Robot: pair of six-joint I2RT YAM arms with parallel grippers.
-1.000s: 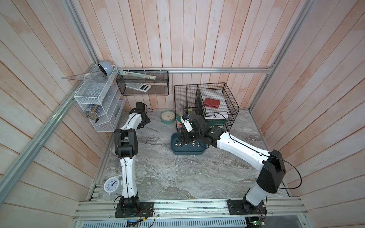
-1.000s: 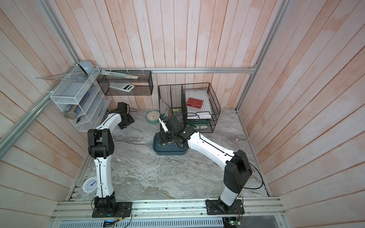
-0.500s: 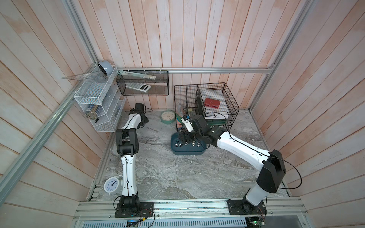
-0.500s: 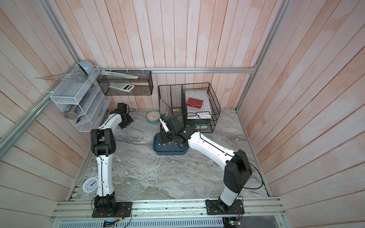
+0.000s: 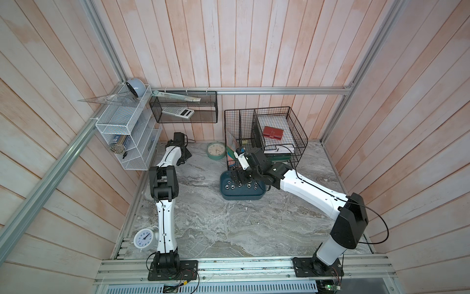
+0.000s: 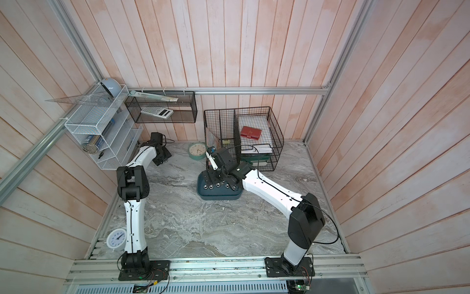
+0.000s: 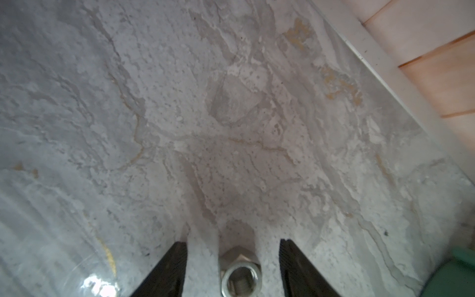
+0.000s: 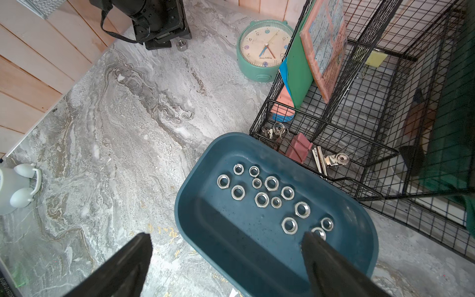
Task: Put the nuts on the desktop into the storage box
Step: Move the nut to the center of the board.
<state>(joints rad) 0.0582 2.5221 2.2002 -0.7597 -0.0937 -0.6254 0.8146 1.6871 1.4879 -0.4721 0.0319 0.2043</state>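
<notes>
Left pincer (image 7: 232, 241): down at the worktop (image 5: 229, 229), well apart from the storage box (image 5: 241, 197), off the box's left side toward the back wall. Jaws apart, straddling 1 loose nut (image 7: 240, 272). That nut sits on the marble with its hole up, roughly centred between the 2 fingers (image 7: 169, 270). There's a visible gap on each side, so no contact and no grip.

Right pincer (image 8: 226, 236): hovering over 1 rim of the storage box. 1 finger is above the box floor, the other above bare worktop just outside the rim. Jaws spread wide, nothing between them.

Nuts (image 8: 271, 183) in the box: 13 counted in the right wrist view. All lie flat on the box floor in a loose cluster, and 1 is partly hidden behind a pincer finger. In both top views only some show, because the right arm covers the rest.

Around the box:
- Wire organiser (image 5: 279, 127) sits just behind it. Can't tell whether the 2 touch.
- Binder clips (image 8: 334, 159) lie in the organiser's low front compartment, the part nearest the box.
- Green clock (image 8: 264, 48) is behind the box and to its left, dial showing upward. It's nearer the box than the loose nut is.
- White clock (image 5: 143, 238) is well apart from the box, toward the front-left, beside the left arm's lower link.
</notes>
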